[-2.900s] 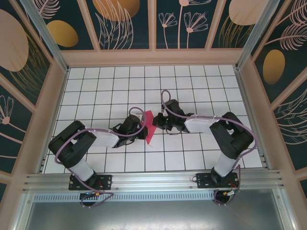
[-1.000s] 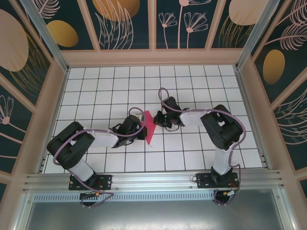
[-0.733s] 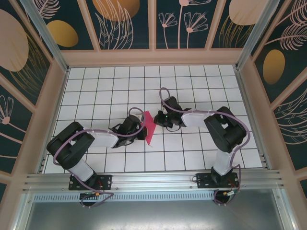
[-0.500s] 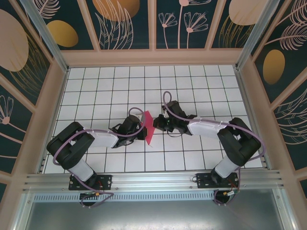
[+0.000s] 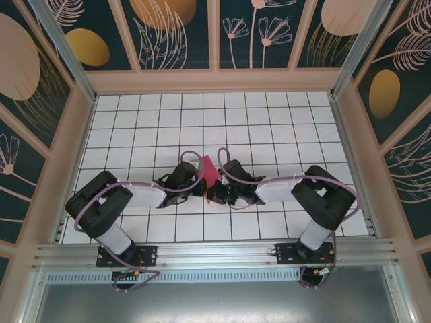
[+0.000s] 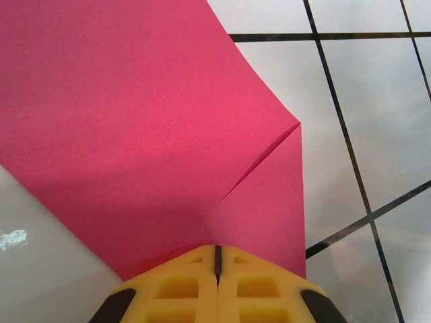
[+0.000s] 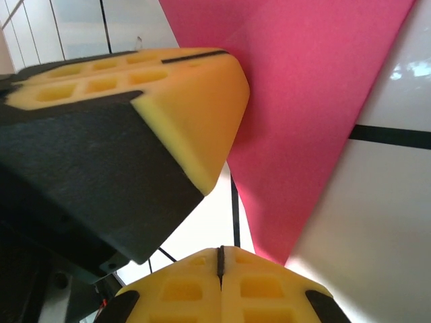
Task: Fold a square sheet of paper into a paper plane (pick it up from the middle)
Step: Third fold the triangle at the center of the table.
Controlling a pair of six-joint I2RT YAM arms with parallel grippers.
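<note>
- Your square sheet of paper [image 5: 209, 169] is at the middle of the counter [image 5: 283, 121], partly folded, with one diagonal crease showing.
- Left jaws clamp its edge; right jaws are shut at its lower tip.
- Most folds likely remain.

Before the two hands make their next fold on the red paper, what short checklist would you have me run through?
1. Left hand closed, with its tip at the red paper: ok.
2. Right hand closed, at the paper's pointed corner: ok.
3. Whether either hand pinches the paper or only presses on it: cannot tell.
4. Diagonal crease formed near the left hand: ok.
5. Paper lying flat on the tiled table: not ok, its edge looks bowed.
</note>
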